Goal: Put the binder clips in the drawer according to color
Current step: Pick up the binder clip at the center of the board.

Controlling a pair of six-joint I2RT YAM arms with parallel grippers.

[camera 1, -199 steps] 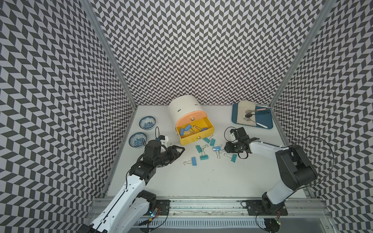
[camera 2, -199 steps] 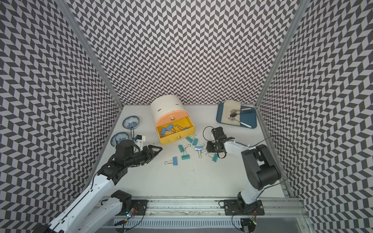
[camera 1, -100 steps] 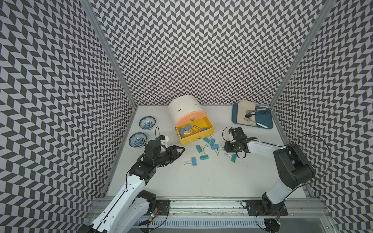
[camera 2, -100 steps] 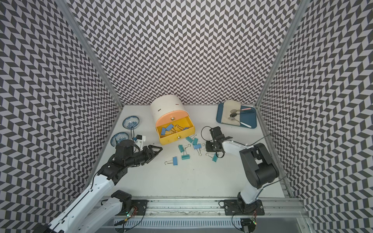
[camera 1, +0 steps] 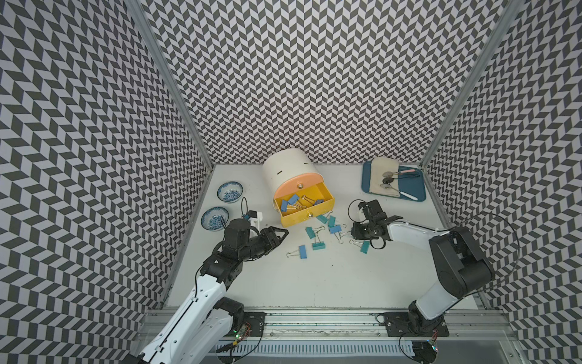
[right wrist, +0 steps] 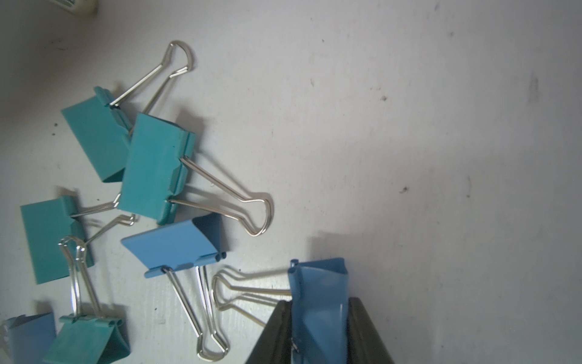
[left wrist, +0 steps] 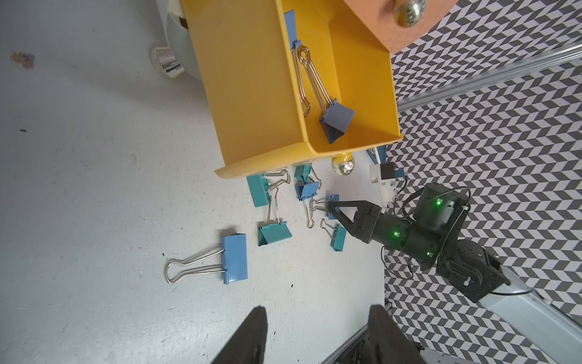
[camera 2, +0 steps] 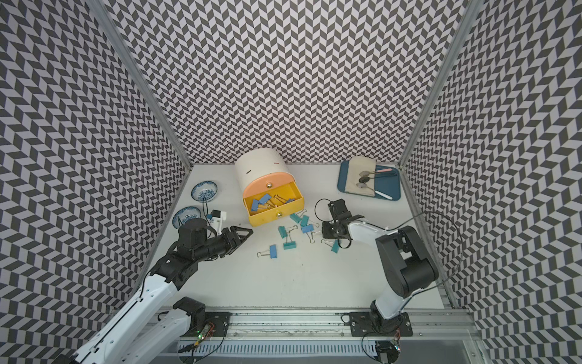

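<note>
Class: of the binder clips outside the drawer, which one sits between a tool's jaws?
The blue clip in the right tool: its jaws flank the body, while the other clips, blue and teal, lie untouched on the table.

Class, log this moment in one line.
left gripper: open | right gripper: shut on blue clip | yellow drawer: open, blue clips inside | table: loose clips, teal and blue

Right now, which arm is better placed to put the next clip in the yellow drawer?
Right. The right gripper pinches a blue clip near the yellow drawer, with blue ones inside. The left gripper is open, empty, apart from the clips.
</note>
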